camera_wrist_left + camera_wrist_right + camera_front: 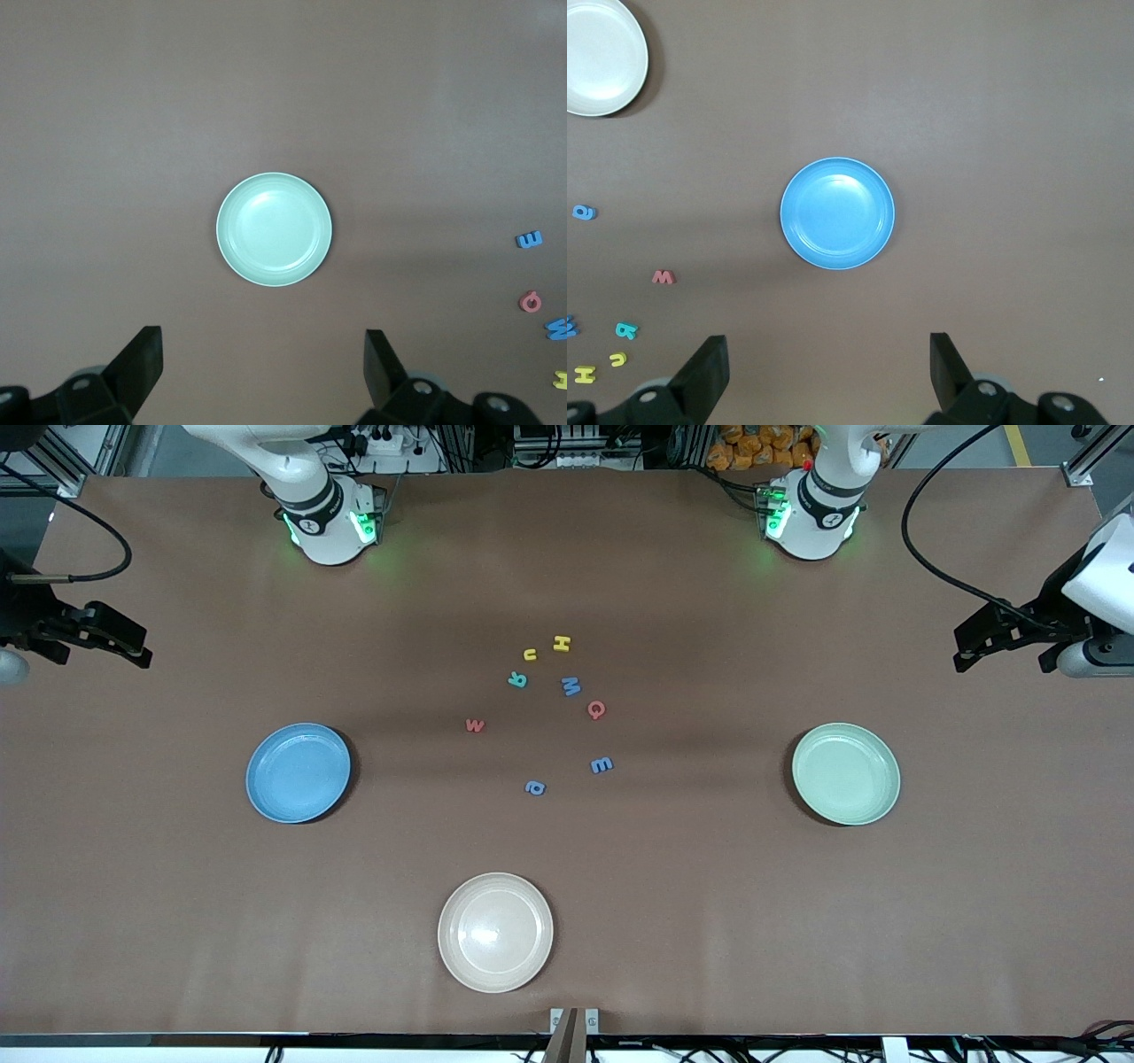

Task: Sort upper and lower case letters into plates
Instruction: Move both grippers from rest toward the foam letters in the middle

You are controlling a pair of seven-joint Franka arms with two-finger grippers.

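Both grippers, left (263, 363) and right (828, 367), are waiting with jaws apart, high over the mint plate (275, 229) and blue plate (837, 213), leaving the letters (570, 686) unsorted between them.

A brown table (567, 957) fronts aluminium framing (53, 469) and cables (930, 540).

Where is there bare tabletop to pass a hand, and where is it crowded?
Bare strips lie between the letter cluster and the blue plate, between it and the green plate, and between the cream plate and the letters. The scattered letters mid-table are the crowded spot.
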